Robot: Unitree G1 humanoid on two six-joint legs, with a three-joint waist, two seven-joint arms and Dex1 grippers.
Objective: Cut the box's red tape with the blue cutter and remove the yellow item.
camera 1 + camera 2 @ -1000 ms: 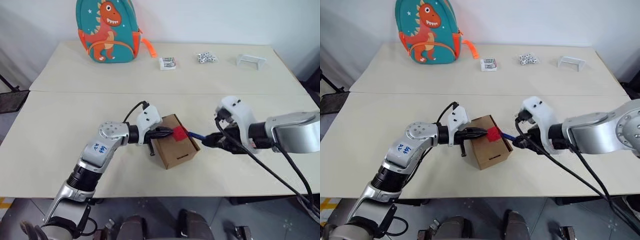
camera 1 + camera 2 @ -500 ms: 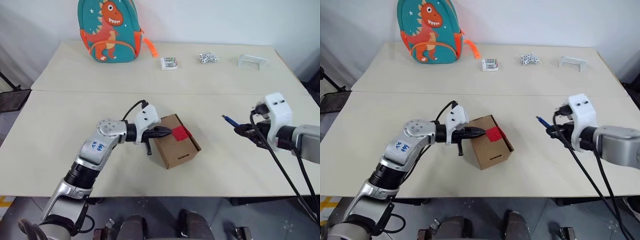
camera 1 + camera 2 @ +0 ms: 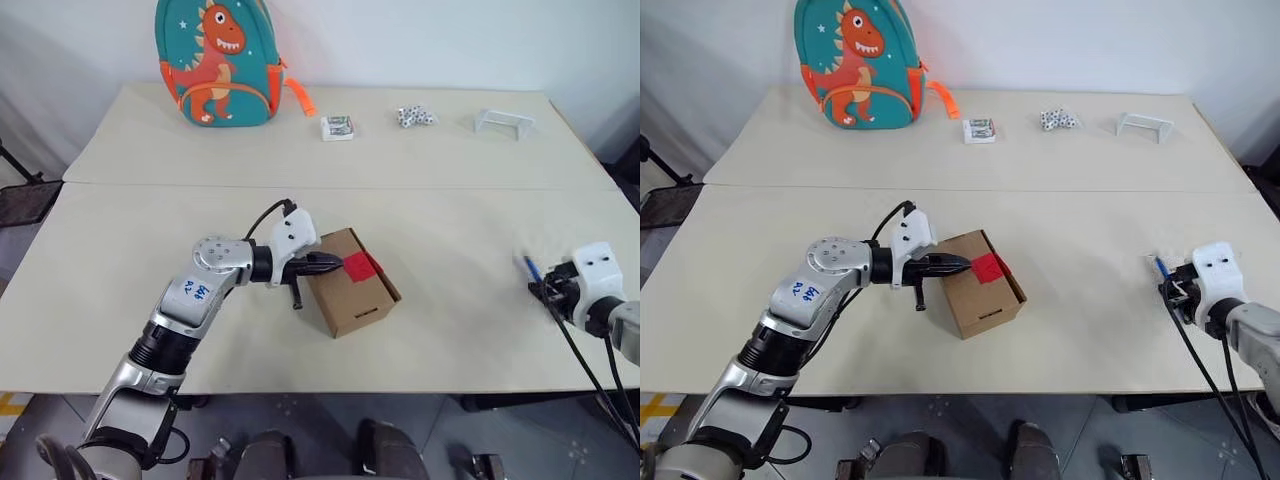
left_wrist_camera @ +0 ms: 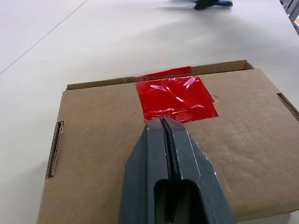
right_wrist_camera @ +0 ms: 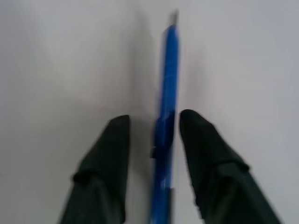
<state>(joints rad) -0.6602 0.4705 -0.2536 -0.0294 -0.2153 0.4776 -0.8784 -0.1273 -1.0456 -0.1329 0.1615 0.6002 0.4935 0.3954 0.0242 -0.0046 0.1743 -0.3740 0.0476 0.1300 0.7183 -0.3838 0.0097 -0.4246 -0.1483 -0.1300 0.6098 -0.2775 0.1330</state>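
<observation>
- right gripper (image 5: 152, 140): has swung away from the box to the table's right edge, well apart from it; fingers now parted, with clear gaps either side of the blue cutter (image 5: 167, 116), where a second ago they were clamped on it beside the tape.
- blue cutter: lies between the spread fingers, its tip pointing away from the wrist; it looks released or very nearly so, set down on the table (image 3: 450, 200).
- left gripper (image 4: 162, 122): unchanged; jaws clenched together on nothing, tips pressed on the box's top just at the near edge of the red tape (image 4: 176, 97).
- box (image 3: 352, 283): same place near the table's middle, flaps down, steadied by the left gripper.
- red tape: patch in place across the seam; one edge looks ruffled; whether it is cut through cannot be told.
- yellow item: presumably inside the closed box.
- judgement: cutting step appears finished, tool being parked; opening the flaps and taking out the yellow item remain.
</observation>
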